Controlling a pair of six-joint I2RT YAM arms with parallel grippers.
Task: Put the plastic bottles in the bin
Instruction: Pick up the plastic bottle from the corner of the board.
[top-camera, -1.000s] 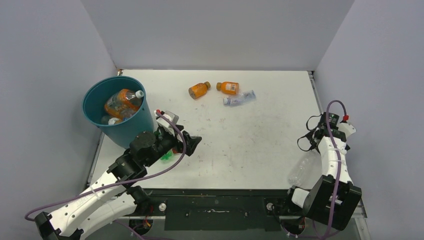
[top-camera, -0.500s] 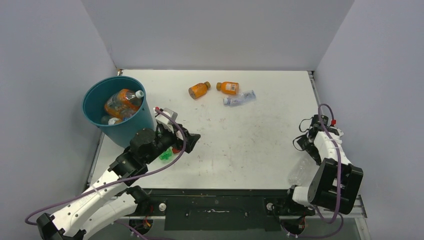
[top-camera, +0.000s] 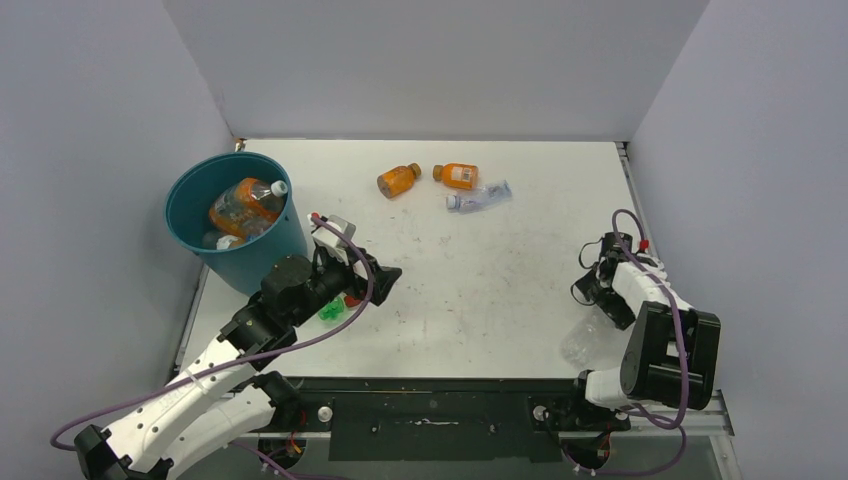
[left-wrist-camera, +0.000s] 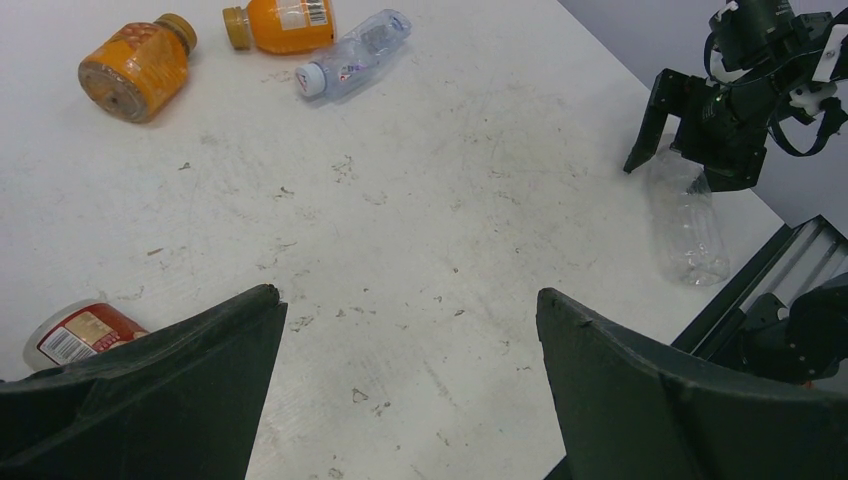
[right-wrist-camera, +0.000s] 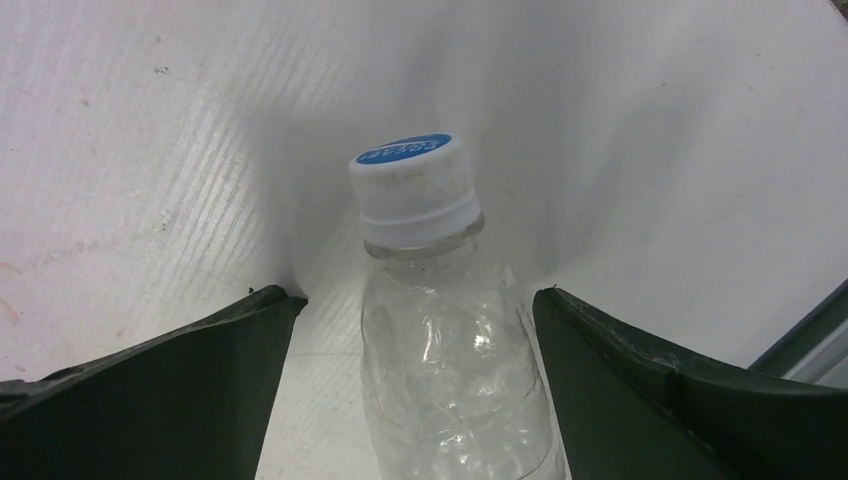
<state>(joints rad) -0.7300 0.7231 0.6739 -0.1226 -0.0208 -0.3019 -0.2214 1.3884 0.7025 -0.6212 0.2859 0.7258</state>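
Observation:
The teal bin stands at the left and holds an orange bottle among others. Two orange bottles and a clear blue-labelled one lie at the far middle. My left gripper hangs open over bare table, with a green bottle and a red-labelled bottle beside it. My right gripper is open and straddles a clear bottle that has a blue-topped white cap. A gap shows on only one side of it.
Grey walls close the table on three sides. The clear bottle lies close to the table's near right edge, by the black front rail. The bin stands tight against the left wall.
The right arm has folded down and swung left toward the near edge, bringing its gripper low around the clear bottle. Its jaws stayed open. The left arm barely shifted.

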